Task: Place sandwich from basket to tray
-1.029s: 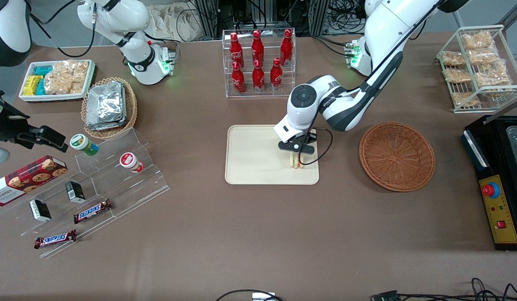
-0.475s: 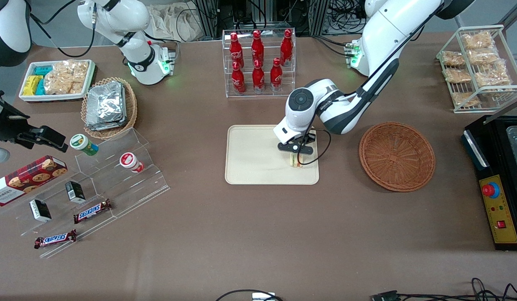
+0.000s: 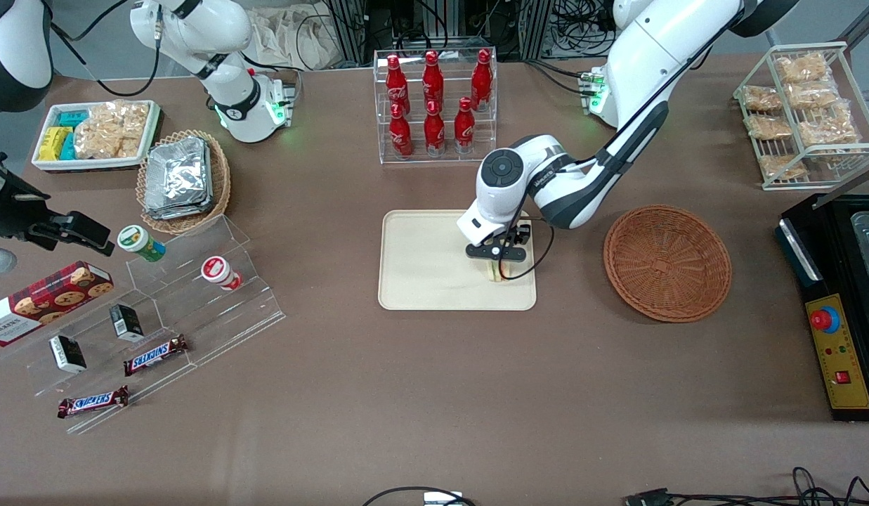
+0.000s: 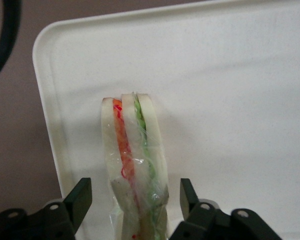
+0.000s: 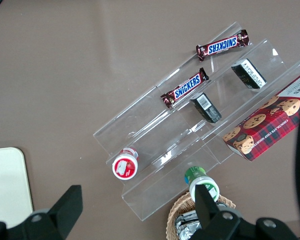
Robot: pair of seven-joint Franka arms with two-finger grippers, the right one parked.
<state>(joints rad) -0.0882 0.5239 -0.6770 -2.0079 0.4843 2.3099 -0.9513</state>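
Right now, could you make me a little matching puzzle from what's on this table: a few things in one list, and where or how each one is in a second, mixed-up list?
Things:
1. sandwich
2. basket
3. gripper
4. cola bottles

Places or states:
A. standing in a clear rack
B. open, fingers on either side of the sandwich without touching it
C. holds nothing, beside the tray
D. standing on edge on the tray, near its rim

Pairs: 1-D, 2-C, 3-B, 4-A

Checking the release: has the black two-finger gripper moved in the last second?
Only its fingers have, opening. The gripper has stayed in place over the cream rectangular tray, open astride the wrapped sandwich wedge.
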